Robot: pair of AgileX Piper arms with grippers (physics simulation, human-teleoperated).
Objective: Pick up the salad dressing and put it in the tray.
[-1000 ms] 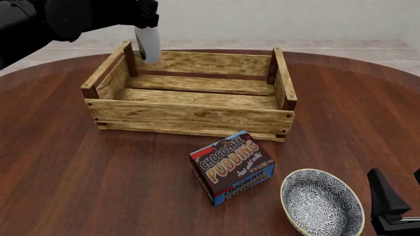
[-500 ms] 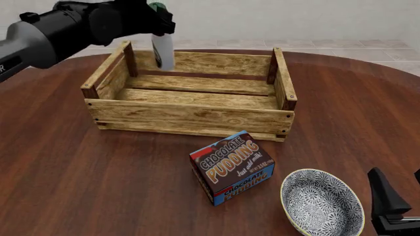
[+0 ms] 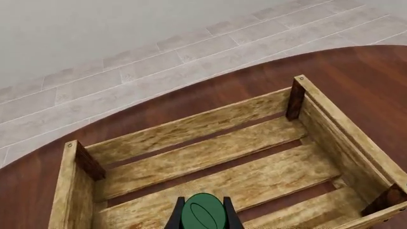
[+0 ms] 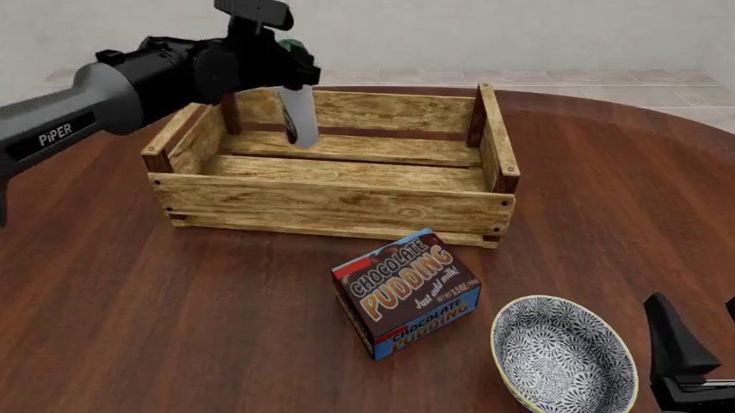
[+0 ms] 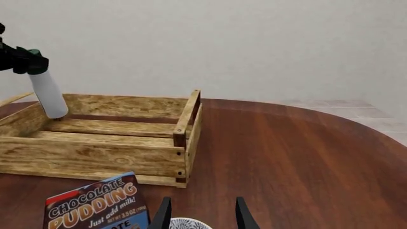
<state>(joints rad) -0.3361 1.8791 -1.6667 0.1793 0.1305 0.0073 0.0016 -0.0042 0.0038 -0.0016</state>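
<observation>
The salad dressing (image 4: 299,116), a slim whitish bottle with a dark green cap, hangs slightly tilted over the left rear part of the tray (image 4: 333,194). My left gripper (image 4: 287,65) is shut on its cap. In the left wrist view the green cap (image 3: 202,216) sits between the fingers (image 3: 173,220), with the tray's slatted floor (image 3: 216,157) beneath. The right wrist view shows the bottle (image 5: 48,93) above the tray's far end (image 5: 95,152). My right gripper (image 4: 689,366) stands open at the table's near right edge, far from the tray.
A brown chocolate pudding box (image 4: 405,292) lies in front of the tray. A blue-white patterned bowl (image 4: 563,357) sits to its right, beside the right gripper (image 5: 202,217). The dark wood table (image 4: 138,301) is round, with tiled floor beyond its far edge.
The left arm has carried the bottle rightward and lower, from above the tray's back left corner to over its inside. The right arm has stayed still.
</observation>
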